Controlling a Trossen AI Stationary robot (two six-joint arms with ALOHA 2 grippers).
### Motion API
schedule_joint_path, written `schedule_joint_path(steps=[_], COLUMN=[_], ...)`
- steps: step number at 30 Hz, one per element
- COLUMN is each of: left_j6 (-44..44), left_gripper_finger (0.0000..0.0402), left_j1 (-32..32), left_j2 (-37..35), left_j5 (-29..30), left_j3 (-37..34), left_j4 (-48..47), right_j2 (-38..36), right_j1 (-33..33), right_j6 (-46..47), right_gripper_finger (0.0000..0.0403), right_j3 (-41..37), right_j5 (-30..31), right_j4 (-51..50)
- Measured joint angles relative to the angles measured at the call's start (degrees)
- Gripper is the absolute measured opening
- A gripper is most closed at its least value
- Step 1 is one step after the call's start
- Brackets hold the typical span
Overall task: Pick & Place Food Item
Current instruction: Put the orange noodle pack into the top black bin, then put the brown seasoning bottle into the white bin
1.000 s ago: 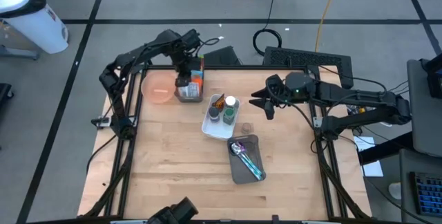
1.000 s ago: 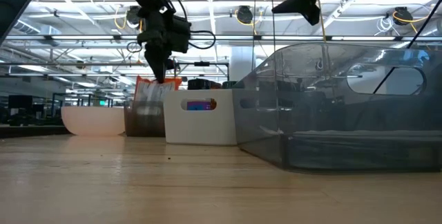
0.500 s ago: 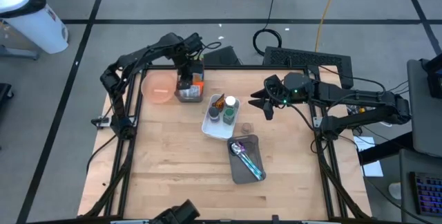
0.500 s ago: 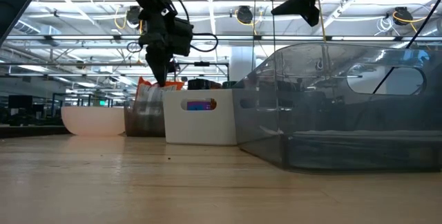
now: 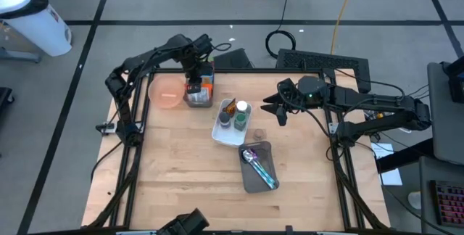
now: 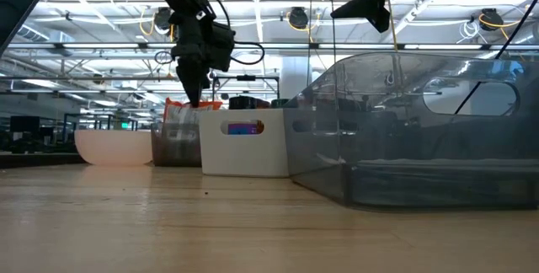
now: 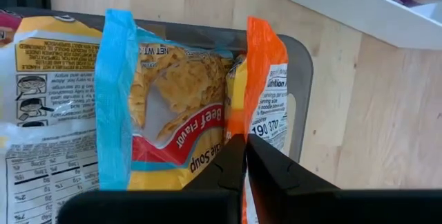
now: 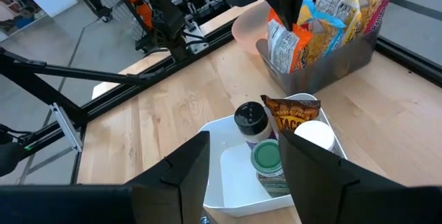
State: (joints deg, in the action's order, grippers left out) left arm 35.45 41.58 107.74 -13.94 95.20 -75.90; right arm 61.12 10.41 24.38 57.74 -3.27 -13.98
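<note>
- Food item: I am looking at an orange-edged noodle packet (image 7: 266, 106) standing upright among other packets in a grey bin (image 5: 197, 99) at the table's far left, just beside a pink bowl (image 5: 166, 92).
- Neighbouring packet: a blue-edged beef-flavour soup packet (image 7: 148, 113) is leaning against the orange one inside the same bin.
- Left gripper (image 7: 245, 156): it is reaching down into the bin, and I am seeing its fingers (image 7: 231, 165) pressed together on the orange packet's top edge, pinching it. In the low view the gripper (image 6: 192, 88) is hanging just over the packets.
- Right gripper (image 5: 274, 108): it is hovering above the table's right side, well apart from the bin, with its fingers (image 8: 181, 172) spread and nothing between them.
- White tray (image 5: 225, 136): it is sitting near the table's middle, holding a dark-lidded jar (image 8: 250, 120), a green-lidded jar (image 8: 266, 156), a white-lidded container (image 8: 314, 137) and a brown snack bag (image 8: 289, 117).
- Grey tray (image 5: 250, 177): it is lying nearer the front of the table, just beside the white tray, with utensils (image 5: 259, 168) inside.
- Wooden table (image 5: 181, 177): all the items are resting on it.
</note>
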Motion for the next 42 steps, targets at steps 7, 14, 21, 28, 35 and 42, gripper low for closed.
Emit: schedule_joint_path(steps=[7,14,21,28,35,42], left_j6=[-0.23,-1.58,-2.38,-9.6,-20.44,-20.6], left_gripper_finger=[0.0027,0.0104,0.0168,0.0188,0.0189,0.0189], left_j1=[0.0,0.0,-0.04,-0.15,-3.88,-10.93], left_j2=[0.0,0.0,-0.01,-0.09,-0.13,-0.12], left_j5=[-2.47,1.98,5.02,-12.02,-29.94,-20.97], left_j3=[0.0,0.0,1.94,11.98,15.8,15.08], left_j4=[0.04,-0.1,-0.36,0.03,9.84,14.68], right_j2=[0.0,0.0,0.0,0.51,4.07,8.47], right_j1=[0.0,0.0,0.0,0.0,0.0,0.0], right_j6=[0.37,0.37,-0.19,0.45,3.85,7.83], right_gripper_finger=[0.0164,0.0164,0.0164,0.0164,0.0164,0.0164], right_j3=[0.0,0.0,0.0,0.0,0.0,0.0], right_j5=[0.0,0.0,0.15,0.35,0.46,0.46], right_j4=[0.02,0.0,0.01,0.02,0.93,2.52])
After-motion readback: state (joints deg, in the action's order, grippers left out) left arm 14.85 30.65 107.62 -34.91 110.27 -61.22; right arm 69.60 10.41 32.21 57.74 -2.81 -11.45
